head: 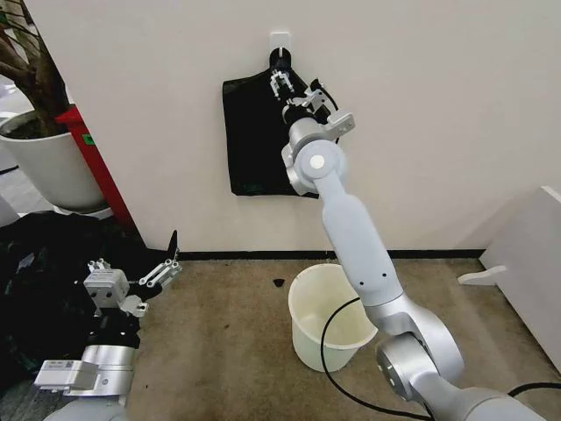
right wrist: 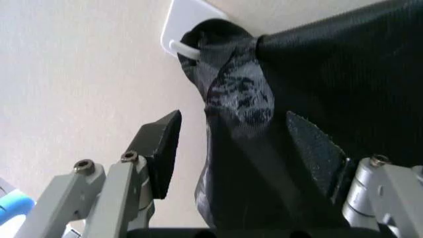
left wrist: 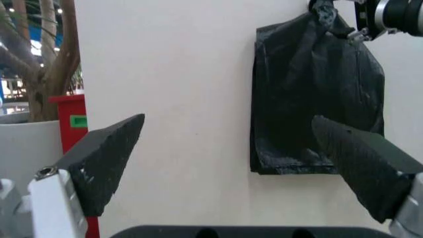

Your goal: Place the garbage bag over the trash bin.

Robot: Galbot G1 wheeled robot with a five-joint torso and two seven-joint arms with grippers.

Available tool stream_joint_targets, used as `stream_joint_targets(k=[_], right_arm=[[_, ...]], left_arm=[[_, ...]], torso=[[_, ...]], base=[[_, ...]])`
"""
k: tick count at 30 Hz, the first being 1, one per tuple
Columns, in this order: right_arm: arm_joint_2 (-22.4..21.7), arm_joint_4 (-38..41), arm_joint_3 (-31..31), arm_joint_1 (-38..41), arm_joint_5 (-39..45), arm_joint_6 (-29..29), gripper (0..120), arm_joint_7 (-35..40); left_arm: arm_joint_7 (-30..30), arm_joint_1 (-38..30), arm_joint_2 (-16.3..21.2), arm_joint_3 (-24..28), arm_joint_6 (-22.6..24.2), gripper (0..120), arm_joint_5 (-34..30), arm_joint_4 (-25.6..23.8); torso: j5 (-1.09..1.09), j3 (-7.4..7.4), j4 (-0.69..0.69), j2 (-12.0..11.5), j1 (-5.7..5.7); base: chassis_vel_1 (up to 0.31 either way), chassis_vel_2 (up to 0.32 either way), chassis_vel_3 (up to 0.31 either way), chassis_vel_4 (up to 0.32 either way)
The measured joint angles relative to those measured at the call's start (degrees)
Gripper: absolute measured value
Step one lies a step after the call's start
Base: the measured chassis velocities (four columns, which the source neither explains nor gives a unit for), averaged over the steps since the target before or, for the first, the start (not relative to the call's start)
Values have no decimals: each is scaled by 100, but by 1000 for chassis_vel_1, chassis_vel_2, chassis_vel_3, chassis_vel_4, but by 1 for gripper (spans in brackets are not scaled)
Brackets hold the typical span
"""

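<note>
So far nothing is fitted: the thin, wrinkled black plastic garbage bag [head: 254, 132] is hung from a white wall hook [head: 280, 39], its neck flanked by the spread right gripper [head: 282, 85], while the cream-white round trash bin [head: 329, 317] is left bare on the floor and the left gripper [head: 156, 274] is parked low, spread.

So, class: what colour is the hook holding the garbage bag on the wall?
White hook; right wrist view shows it best.

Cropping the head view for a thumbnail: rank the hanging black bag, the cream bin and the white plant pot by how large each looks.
1. Black bag.
2. Plant pot, cut off by the frame edge, and cream bin: too alike to rank.
</note>
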Motion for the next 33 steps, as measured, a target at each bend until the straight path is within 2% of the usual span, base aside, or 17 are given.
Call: stream_joint_targets(k=[14,17,21,23,27,30,33], right_arm=[[-5,-165,38,192,0,3,58,-33],[-6,-184,26,211,-3,10,44,-35],[-6,-181,16,215,-1,17,35,-22],[-6,-157,-12,204,3,22,23,-11],[-6,-134,-28,196,18,23,13,4],[-7,-83,-37,196,144,15,0,18],[-7,-60,-50,178,180,3,0,3]], left_arm=[[13,49,10,3,-18,100,28,-62],[14,49,1,3,-19,100,28,-63],[41,45,-2,4,-64,100,11,-63],[102,39,5,5,-110,100,-11,-54],[138,31,12,6,-121,100,-12,-52],[181,22,11,6,-123,100,-4,-52],[196,28,9,7,-141,100,9,-52]], torso=[[0,0,0,0,0],[0,0,1,0,0],[0,0,1,0,0],[0,0,0,0,0],[0,0,1,0,0],[0,0,0,0,0],[0,0,0,0,0]], base=[[0,0,0,0],[0,0,0,0],[0,0,0,0],[0,0,0,0],[0,0,0,0],[0,0,0,0],[0,0,0,0]])
